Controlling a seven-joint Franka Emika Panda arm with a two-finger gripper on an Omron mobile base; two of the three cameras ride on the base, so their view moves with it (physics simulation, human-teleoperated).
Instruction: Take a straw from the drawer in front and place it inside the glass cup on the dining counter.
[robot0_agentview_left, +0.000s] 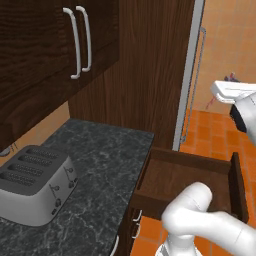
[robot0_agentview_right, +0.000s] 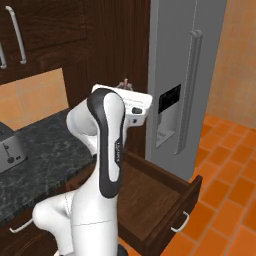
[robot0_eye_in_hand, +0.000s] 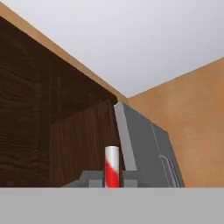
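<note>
My gripper (robot0_eye_in_hand: 111, 180) is shut on the straw (robot0_eye_in_hand: 111, 165), a red-and-white striped stick that rises between the fingertips in the hand view. The hand is lifted high and points up toward the ceiling and the tall cabinet. In the base views the gripper (robot0_agentview_left: 231, 78) (robot0_agentview_right: 125, 83) hangs well above the drawer (robot0_agentview_left: 192, 176) (robot0_agentview_right: 150, 200), which stands pulled open, dark brown, with a small white handle (robot0_agentview_right: 181, 223) on its front. Nothing shows in the part of the drawer's box that I can see. The glass cup and the dining counter are out of view.
A silver toaster (robot0_agentview_left: 32, 182) sits on the black granite worktop (robot0_agentview_left: 105, 160) to the left. Upper cabinet doors (robot0_agentview_left: 55, 40) with long handles hang above it. A grey fridge (robot0_agentview_right: 185, 75) stands right of the tall wood panel. Orange tiled floor (robot0_agentview_right: 225, 150) lies to the right.
</note>
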